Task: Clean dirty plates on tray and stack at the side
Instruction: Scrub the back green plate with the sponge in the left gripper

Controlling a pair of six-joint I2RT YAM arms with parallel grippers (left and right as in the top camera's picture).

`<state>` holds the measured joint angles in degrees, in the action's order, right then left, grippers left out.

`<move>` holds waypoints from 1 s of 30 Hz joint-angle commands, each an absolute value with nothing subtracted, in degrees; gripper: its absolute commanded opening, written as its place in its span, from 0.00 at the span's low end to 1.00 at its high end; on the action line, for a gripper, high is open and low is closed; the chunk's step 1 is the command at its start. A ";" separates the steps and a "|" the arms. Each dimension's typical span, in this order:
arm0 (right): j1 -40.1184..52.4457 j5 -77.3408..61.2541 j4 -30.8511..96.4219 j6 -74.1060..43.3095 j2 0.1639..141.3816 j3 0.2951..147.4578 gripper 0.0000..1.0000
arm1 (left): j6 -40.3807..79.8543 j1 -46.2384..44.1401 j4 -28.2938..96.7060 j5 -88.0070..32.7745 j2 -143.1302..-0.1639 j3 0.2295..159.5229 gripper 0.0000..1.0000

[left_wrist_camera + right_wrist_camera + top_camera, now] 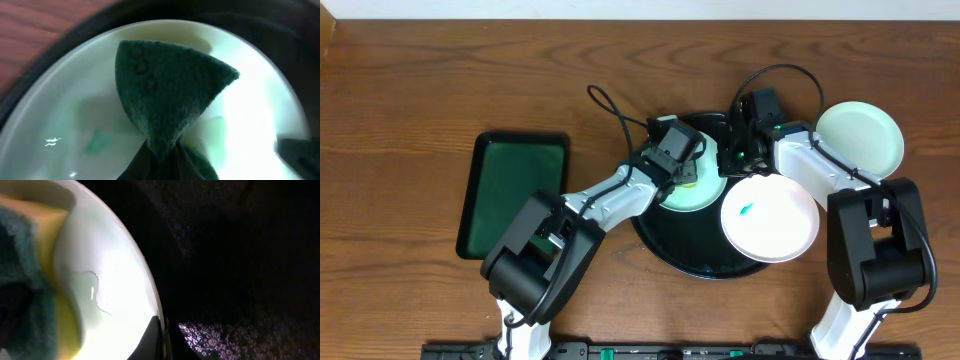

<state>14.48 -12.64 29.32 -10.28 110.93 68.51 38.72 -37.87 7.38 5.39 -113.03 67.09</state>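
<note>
Overhead, the black tray (660,250) is sitting on the tabletop (420,80), carrying the mint plate (705,195) and the smeared plate (770,218). A clean plate (860,137) is lying just beside it.

Left wrist: the left pincer (155,152) is clamping a green sponge (170,90) on the mint plate.

Right wrist: the right pincer (162,335) is pinching that plate's rim.

Left gripper (687,172) holds a yellow sponge (690,181) on a pale-mint round plate (695,197) in the large glossy black round tray (692,262) — right gripper (738,160) alongside — a teal-smeared white plate (775,222) overlapping the rim.
</note>
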 commanded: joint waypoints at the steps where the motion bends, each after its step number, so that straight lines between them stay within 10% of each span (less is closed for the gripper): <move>1: 14.24 -11.79 29.41 -10.63 109.82 68.45 0.01 | 35.59 -34.89 14.57 21.39 -114.52 65.14 0.07; 11: 14.24 -11.77 29.34 -10.61 109.82 68.45 0.01 | 34.94 -31.57 18.04 35.64 -108.33 65.19 0.07; 21: 14.26 -10.94 29.39 -10.22 109.82 68.45 0.01 | 35.29 -31.88 8.67 -0.21 -106.00 65.08 0.07; 30: 14.26 -10.94 29.36 -10.22 109.82 68.45 0.01 | 39.48 -34.61 7.38 -7.07 -112.73 65.04 0.08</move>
<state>14.70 -12.86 29.21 -10.48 110.93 68.51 38.33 -33.89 7.27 -3.73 -110.43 65.69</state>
